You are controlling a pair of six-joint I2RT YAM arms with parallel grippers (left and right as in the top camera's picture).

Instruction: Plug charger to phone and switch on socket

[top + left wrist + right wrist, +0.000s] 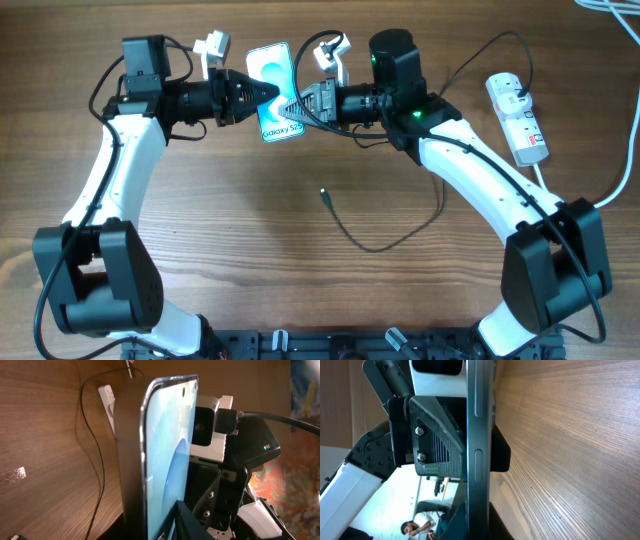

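- Overhead: the phone [272, 68], a slim teal-lit rectangle with pale edges, sits upper centre between two arms; the left gripper [262, 93], tapered and black, has its jaws pinching the phone's left side; the right gripper [297, 106] meets the lower right corner, its jaws gripping it; the charger [326, 196], a thin black cable, curls loose on the wood-grain table [230, 210], its metal-tipped plug well apart from the phone; the white oblong socket [520, 125] lies at upper right.
- Left wrist: the phone's glossy curved glass fills the centre; the right gripper's black housing sits behind.
- Right wrist: the phone's thin metallic edge runs vertically; a ribbed pad [437, 440] presses flat against one face.
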